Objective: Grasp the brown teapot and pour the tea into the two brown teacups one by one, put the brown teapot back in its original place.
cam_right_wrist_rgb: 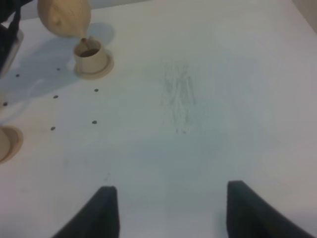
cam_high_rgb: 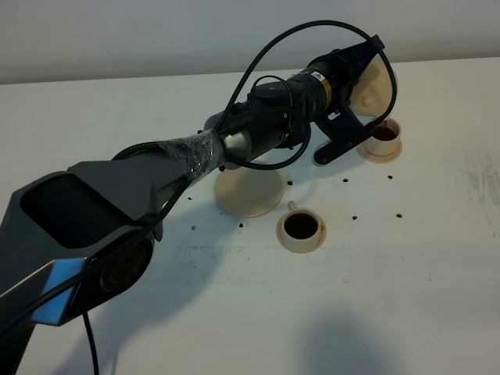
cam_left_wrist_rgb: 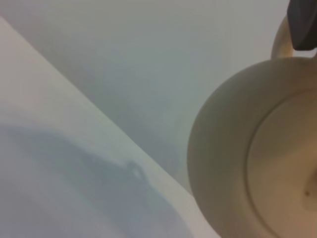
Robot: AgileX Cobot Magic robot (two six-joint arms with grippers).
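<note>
Now left claw point(cam_high_rgb: 367, 55) clamps teapot point(cam_high_rgb: 383, 90) over teacup point(cam_high_rgb: 384, 139) amid specks point(cam_high_rgb: 344, 181); right claw point(cam_right_wrist_rgb: 171, 213) gapes empty.

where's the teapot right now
Exterior high view: the brown teapot is lifted toward the back right, tipped over the farther teacup, off its round tray.

brown teapot point(cam_high_rgb: 381, 82) mostly hidden behind left gripper point(cam_high_rgb: 359, 70); lid and the grip on the handle not visible from the high camera. Left wrist view blurred: teapot cut by frame edges, only part of handle loop point(cam_left_wrist_rgb: 278, 42) and one dark finger point(cam_left_wrist_rgb: 303, 25) show. Right wrist view crops teapot top. tray point(cam_high_rgb: 250, 195), arm side of teapot, partly under the arm. right gripper point(cam_right_wrist_rgb: 168, 213): just two fingertips, rest cropped. dark specks point(cam_high_rgb: 344, 181) on table near teapot: too small to identify.
</note>
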